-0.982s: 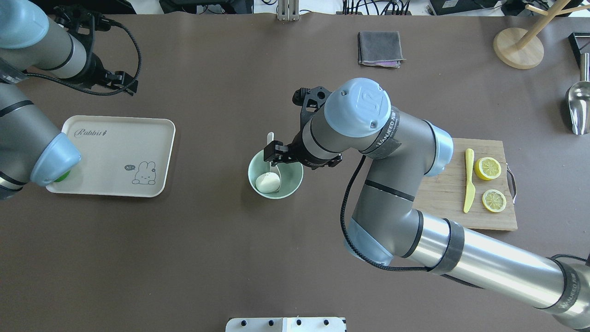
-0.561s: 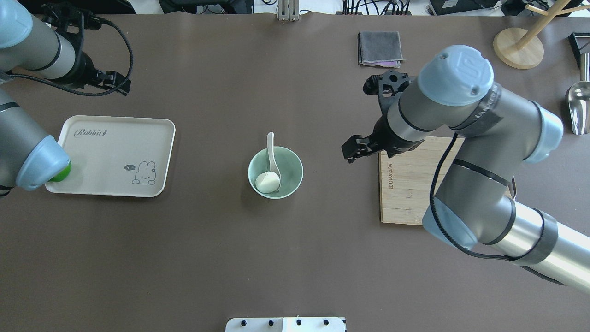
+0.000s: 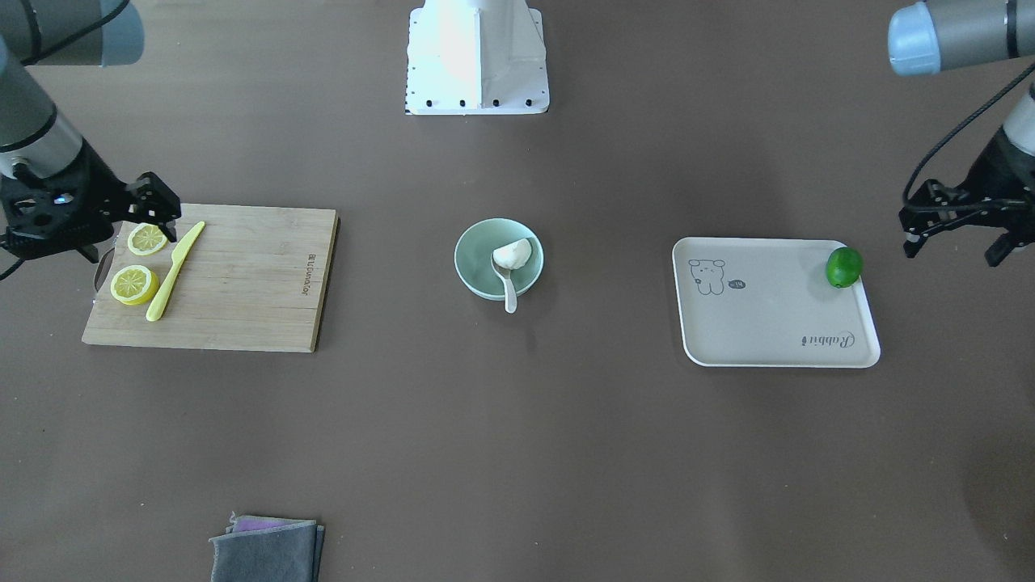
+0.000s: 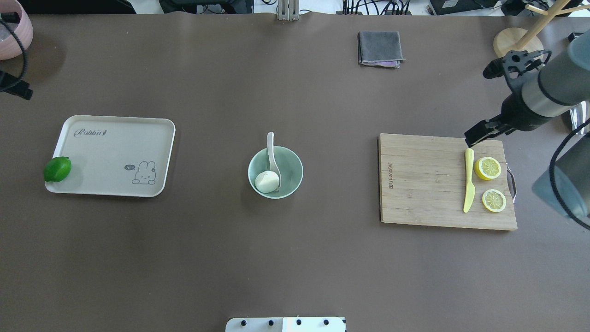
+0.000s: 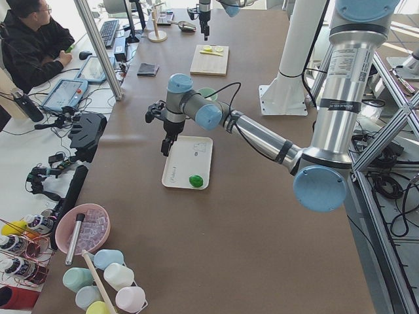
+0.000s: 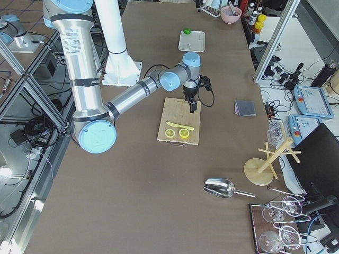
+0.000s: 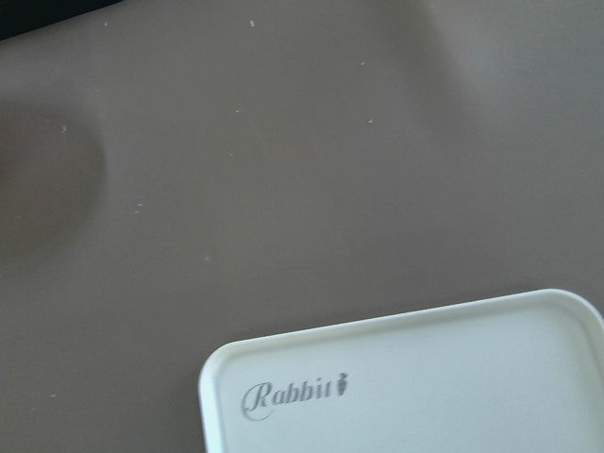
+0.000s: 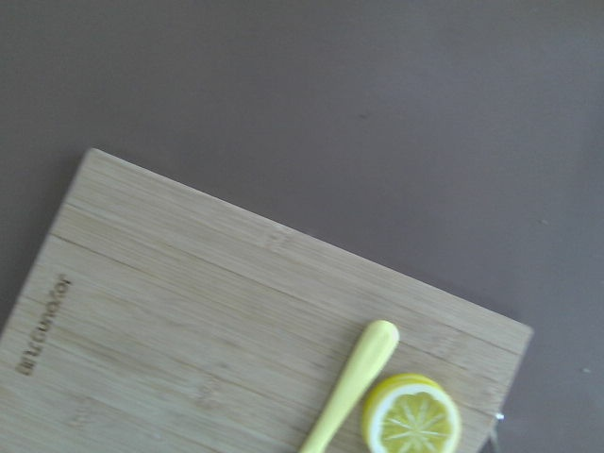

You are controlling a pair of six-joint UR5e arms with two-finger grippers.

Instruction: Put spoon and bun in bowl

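The mint-green bowl (image 4: 290,161) (image 3: 477,267) stands mid-table. The white bun (image 4: 267,181) (image 3: 513,254) lies inside it. The white spoon (image 4: 271,150) (image 3: 509,291) rests with its scoop in the bowl beside the bun and its handle over the far rim. My right gripper (image 4: 479,133) (image 3: 133,234) is open and empty, hovering over the far right corner of the cutting board, well away from the bowl. My left gripper (image 3: 954,246) is open and empty, beyond the tray's left end; only its edge shows in the overhead view.
A beige tray (image 4: 115,152) with a green lime (image 4: 57,168) at its edge lies to the left. On the right, a wooden cutting board (image 4: 424,184) holds a yellow knife (image 4: 469,180) and two lemon slices (image 4: 487,168). A grey cloth (image 4: 379,48) lies at the back.
My right arm has pulled back from the bowl to the far right over the cutting board, leaving the spoon in the bowl. My left arm has withdrawn leftward, uncovering the lime.
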